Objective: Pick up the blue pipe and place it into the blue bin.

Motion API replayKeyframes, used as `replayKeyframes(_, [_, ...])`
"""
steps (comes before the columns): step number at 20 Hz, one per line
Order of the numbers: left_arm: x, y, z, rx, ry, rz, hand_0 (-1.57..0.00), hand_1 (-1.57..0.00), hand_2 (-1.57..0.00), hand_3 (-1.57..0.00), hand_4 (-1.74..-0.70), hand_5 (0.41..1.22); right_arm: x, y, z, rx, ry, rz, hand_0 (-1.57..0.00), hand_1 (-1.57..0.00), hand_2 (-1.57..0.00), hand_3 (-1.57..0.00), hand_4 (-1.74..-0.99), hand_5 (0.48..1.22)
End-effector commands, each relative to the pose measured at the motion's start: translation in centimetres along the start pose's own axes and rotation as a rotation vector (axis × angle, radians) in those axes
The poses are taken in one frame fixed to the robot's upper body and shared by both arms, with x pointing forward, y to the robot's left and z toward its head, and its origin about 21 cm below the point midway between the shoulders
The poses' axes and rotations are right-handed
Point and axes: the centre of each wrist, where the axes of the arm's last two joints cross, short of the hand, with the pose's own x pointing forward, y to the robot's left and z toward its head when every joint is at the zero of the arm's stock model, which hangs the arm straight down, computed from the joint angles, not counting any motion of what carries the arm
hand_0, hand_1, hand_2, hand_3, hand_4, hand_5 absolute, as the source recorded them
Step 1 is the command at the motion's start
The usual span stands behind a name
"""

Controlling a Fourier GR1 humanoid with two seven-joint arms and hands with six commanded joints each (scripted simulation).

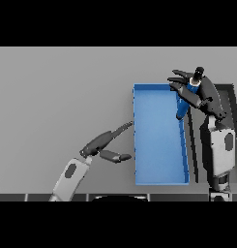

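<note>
The right hand (pixel 199 94) is gripping the blue pipe (pixel 184 104), tilting it from one o'clock down to seven, over the blue bin (pixel 158 140)'s right wall. The left hand (pixel 108 143) is hanging open.

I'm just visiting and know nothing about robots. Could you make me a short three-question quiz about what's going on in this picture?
1. True or false: the pipe lies flat on the bin floor.
2. Which hand holds the pipe? A) left B) right C) neither
3. Fill in: the left hand rests with straight fingers just outside the bin's ____ wall.

Key
1. False: the right hand holds it, tilted, over the bin's far right corner.
2. B
3. left
</note>
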Motion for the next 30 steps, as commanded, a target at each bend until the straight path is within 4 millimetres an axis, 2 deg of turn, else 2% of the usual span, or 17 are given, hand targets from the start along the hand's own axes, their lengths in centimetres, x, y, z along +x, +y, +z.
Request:
replayKeyframes(1, [-0.3, -0.1, 0.1, 0.005, 0.021, 0.001, 0.00, 0.00, 0.00, 0.00, -0.88, 0.425, -1.1, -0.3, 0.6, -0.031, 0.037, -0.005, -1.57, -1.57, -1.57, -1.57, -1.741, 1.221])
replayKeyframes(5, [-0.1, 0.0, 0.2, 0.012, 0.024, -0.007, 0.00, 0.00, 0.00, 0.00, -0.88, 0.425, -4.0, 0.1, 2.1, -0.133, 0.195, 0.009, -1.57, -1.57, -1.57, -1.57, -1.741, 1.221])
replayKeyframes(6, [0.0, -0.2, 0.1, 0.007, 0.018, -0.004, 0.00, 0.00, 0.00, 0.00, -0.89, 0.423, -4.7, 0.5, 2.3, -0.155, 0.236, 0.011, -1.57, -1.57, -1.57, -1.51, -1.741, 1.221])
replayKeyframes(7, [0.1, -0.4, 0.0, 0.005, 0.020, -0.003, 0.00, 0.00, 0.00, 0.00, -0.89, 0.422, -5.5, 0.9, 2.6, -0.169, 0.277, 0.004, -1.57, -1.57, -1.57, -1.52, -1.741, 1.221])
replayKeyframes(8, [-0.5, 0.1, 0.5, 0.007, 0.025, -0.002, 0.00, 0.00, 0.00, 0.00, -0.89, 0.420, -5.9, 0.9, 3.1, -0.184, 0.306, 0.008, -1.57, -1.57, -1.57, -1.26, -1.741, 1.221])
replayKeyframes(11, [-0.4, 0.0, 0.7, 0.004, 0.016, -0.009, 0.00, 0.00, 0.00, 0.00, -0.88, 0.421, -7.3, 1.1, 3.3, -0.236, 0.404, 0.061, -1.57, -1.57, -1.57, -0.91, -1.741, 1.221])
replayKeyframes(12, [-0.3, -0.1, 0.3, 0.007, 0.026, -0.005, 0.00, 0.00, 0.00, 0.00, -0.88, 0.421, -7.2, 1.2, 3.4, -0.256, 0.410, 0.073, -1.57, -1.55, -1.57, -0.85, -1.741, 1.221])
replayKeyframes(13, [0.0, -0.3, 0.3, 0.006, 0.020, -0.007, 0.00, 0.00, 0.00, 0.00, -0.88, 0.421, -7.5, 1.7, 3.1, -0.249, 0.413, 0.091, -1.46, -1.34, -1.34, -0.79, -1.678, 1.221])
replayKeyframes(15, [0.0, -0.3, 0.1, 0.004, 0.023, -0.011, 0.00, 0.00, 0.00, 0.00, -0.88, 0.422, -7.9, 1.6, 2.7, -0.263, 0.451, 0.116, -0.94, -0.85, -0.86, -0.50, -1.503, 1.221])
replayKeyframes(17, [0.0, 0.0, 0.3, 0.013, 0.030, -0.013, 0.00, 0.00, 0.00, 0.00, -0.88, 0.427, -8.1, 1.6, 2.5, -0.221, 0.489, 0.171, -0.60, -0.55, -0.55, -0.32, -1.337, 1.221])
replayKeyframes(19, [0.0, -0.2, 0.1, 0.008, 0.030, -0.008, 0.00, 0.00, 0.00, 0.00, -0.88, 0.430, -8.1, 2.0, 2.2, -0.146, 0.517, 0.250, -0.38, -0.35, -0.35, -0.21, -1.219, 1.137])
replayKeyframes(23, [0.1, -0.1, 0.3, 0.009, 0.018, -0.002, 0.00, 0.00, 0.00, 0.00, -0.89, 0.428, -9.3, 1.6, 2.8, -0.084, 0.653, 0.339, -0.16, -0.14, -0.14, -0.08, -1.083, 0.934])
replayKeyframes(30, [0.2, -0.2, 0.3, 0.013, 0.034, -0.007, 0.00, 0.00, 0.00, 0.00, -0.89, 0.429, -10.1, 1.8, 2.6, -0.038, 0.760, 0.425, -0.03, -0.03, -0.03, -0.02, -1.038, 0.734])
